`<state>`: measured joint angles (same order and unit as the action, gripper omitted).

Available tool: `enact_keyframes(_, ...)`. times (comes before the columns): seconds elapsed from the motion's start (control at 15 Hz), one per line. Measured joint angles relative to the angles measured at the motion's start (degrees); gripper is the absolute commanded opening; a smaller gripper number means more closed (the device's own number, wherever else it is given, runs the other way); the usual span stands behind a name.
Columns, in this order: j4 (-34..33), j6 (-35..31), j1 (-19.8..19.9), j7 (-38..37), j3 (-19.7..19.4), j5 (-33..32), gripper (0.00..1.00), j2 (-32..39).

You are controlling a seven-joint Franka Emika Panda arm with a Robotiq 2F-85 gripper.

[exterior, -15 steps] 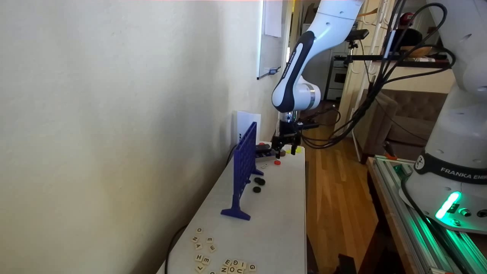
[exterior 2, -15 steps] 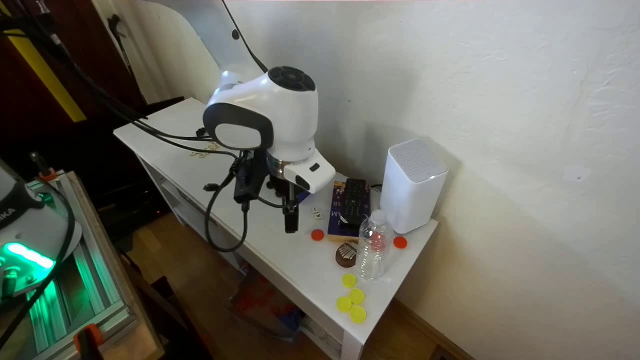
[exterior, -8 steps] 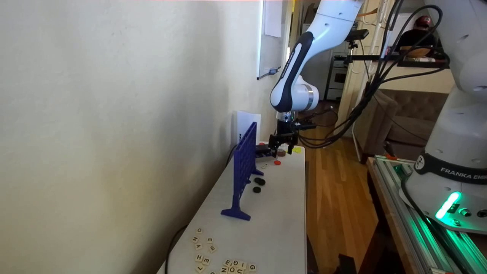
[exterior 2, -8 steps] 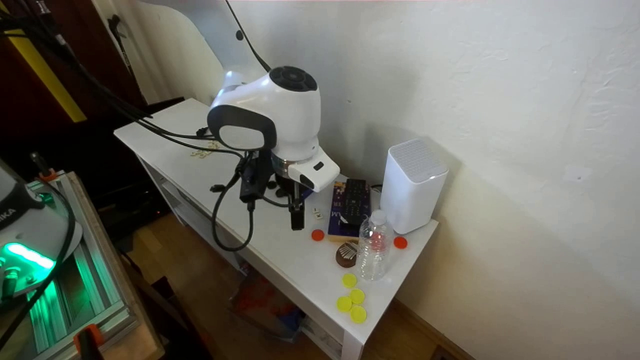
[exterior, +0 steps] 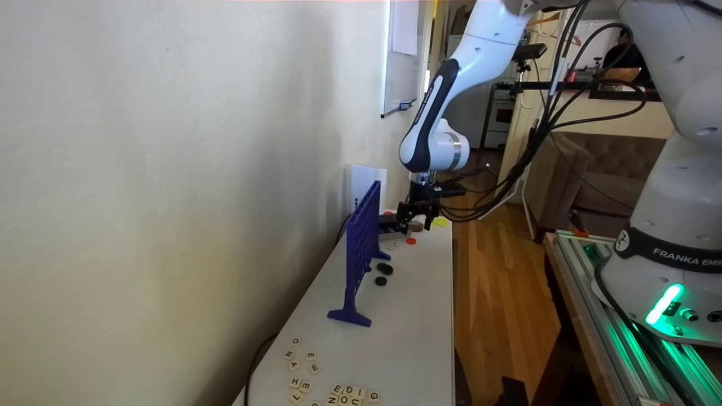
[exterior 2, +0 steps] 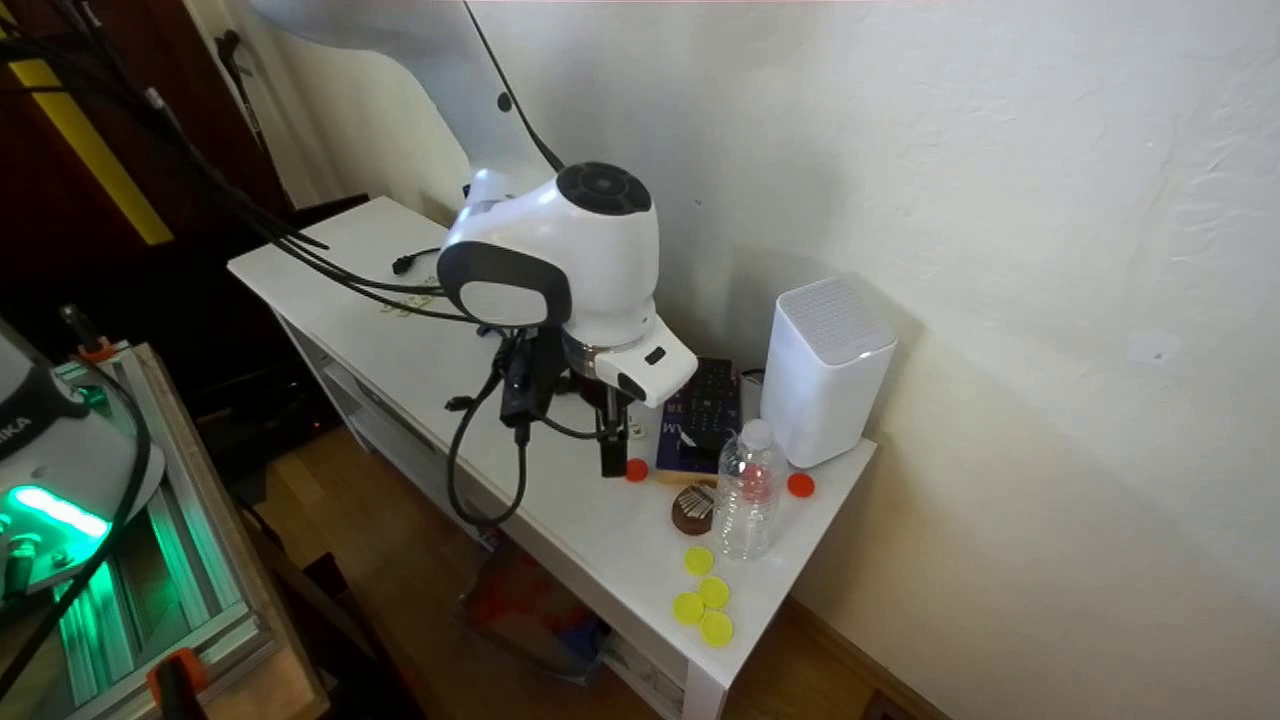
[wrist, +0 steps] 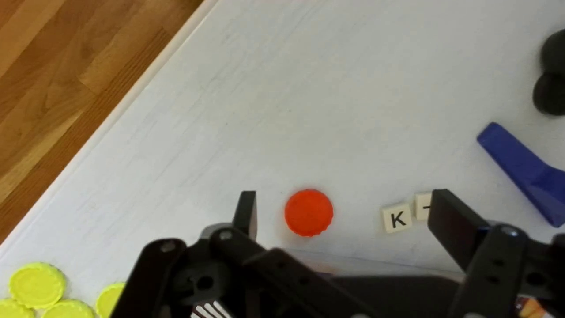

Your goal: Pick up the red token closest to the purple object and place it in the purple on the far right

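wrist view: hand (wrist: 343,207) above the table (wrist: 309,110), fingers (wrist: 457,227) spread wide, gripping nothing; red token (wrist: 309,212) lies flat, framed between them.
i read the spread as room to straddle the token, which sits off-centre toward one finger; letter tiles (wrist: 396,218) also fall in the span, so i'd re-centre before closing. purple board (exterior: 361,242) stands upright beyond the tiles, presumably to take the token at its far right. versus half a second ago, in an exterior view a fingertip (exterior 2: 613,462) lines up with the token's edge where a gap showed; token and board unmoved.
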<state>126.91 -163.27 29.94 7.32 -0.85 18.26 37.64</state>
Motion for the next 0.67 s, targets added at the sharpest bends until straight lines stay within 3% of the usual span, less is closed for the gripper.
enact_keyframes(0.2, -1.59, -0.12, 0.36, -0.05, 0.27, 0.00, 0.98, 1.74)
enact_keyframes(0.33, -2.66, -0.18, 0.52, -0.10, 0.32, 0.00, 0.91, 2.86)
enact_keyframes(0.4, -3.17, -0.22, 0.60, -0.15, 0.32, 0.00, 0.75, 3.41)
enact_keyframes(0.47, -3.67, -0.28, 0.68, -0.19, 0.31, 0.00, 0.67, 3.96)
enact_keyframes(0.53, -4.13, -0.33, 0.76, -0.30, 0.29, 0.00, 0.75, 4.49)
enact_keyframes(0.67, -5.00, -0.40, 0.87, -0.56, 0.22, 0.00, 0.74, 5.49)
